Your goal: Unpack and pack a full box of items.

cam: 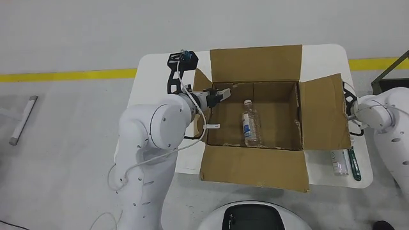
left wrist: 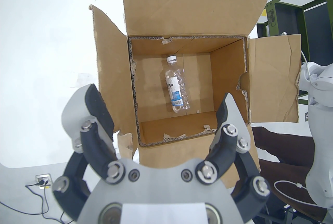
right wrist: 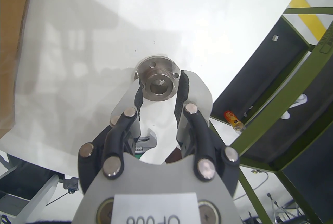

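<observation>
White table [cam: 155, 70], grey floor [cam: 77, 25] with yellow lines [cam: 64, 75], left jaws wide, right jaws part open around metal flange [right wrist: 158, 85].

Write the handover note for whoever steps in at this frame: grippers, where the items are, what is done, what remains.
Grippers: the left gripper is open and empty at the wall of the cardboard box. The right gripper is down at the metal flange on the table, grip unclear.
Things: the box is open, with one bottle lying inside. What looks like a second bottle and a wrench lie on the table beside the box, on the right arm's side.
Done: those items appear unpacked.
Left: remove the last bottle, then repack everything.
</observation>
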Controlling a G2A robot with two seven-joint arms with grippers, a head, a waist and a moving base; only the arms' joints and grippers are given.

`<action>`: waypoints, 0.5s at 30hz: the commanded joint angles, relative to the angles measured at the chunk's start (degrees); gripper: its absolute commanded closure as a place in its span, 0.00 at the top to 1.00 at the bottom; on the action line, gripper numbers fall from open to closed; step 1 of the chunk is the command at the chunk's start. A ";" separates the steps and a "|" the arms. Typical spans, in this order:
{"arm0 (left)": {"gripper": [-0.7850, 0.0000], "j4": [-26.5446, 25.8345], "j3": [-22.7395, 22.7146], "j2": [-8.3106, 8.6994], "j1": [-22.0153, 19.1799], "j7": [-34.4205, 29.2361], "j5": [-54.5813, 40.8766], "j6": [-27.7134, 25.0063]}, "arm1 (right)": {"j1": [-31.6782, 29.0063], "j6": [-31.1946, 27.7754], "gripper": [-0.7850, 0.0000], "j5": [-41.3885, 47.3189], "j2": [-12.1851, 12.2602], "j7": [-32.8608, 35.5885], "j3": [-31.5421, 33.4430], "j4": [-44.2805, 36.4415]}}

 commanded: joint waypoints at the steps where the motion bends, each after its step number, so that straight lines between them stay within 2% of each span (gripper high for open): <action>1: 1.00 0.00 0.00 0.00 0.00 0.00 0.00 0.00 | 0.23 0.06 0.41 -0.04 0.04 -0.08 -0.24 0.32; 15: 1.00 0.00 0.00 0.00 0.00 0.00 0.00 0.00 | 1.56 0.15 0.38 0.25 0.30 -1.05 -2.10 2.53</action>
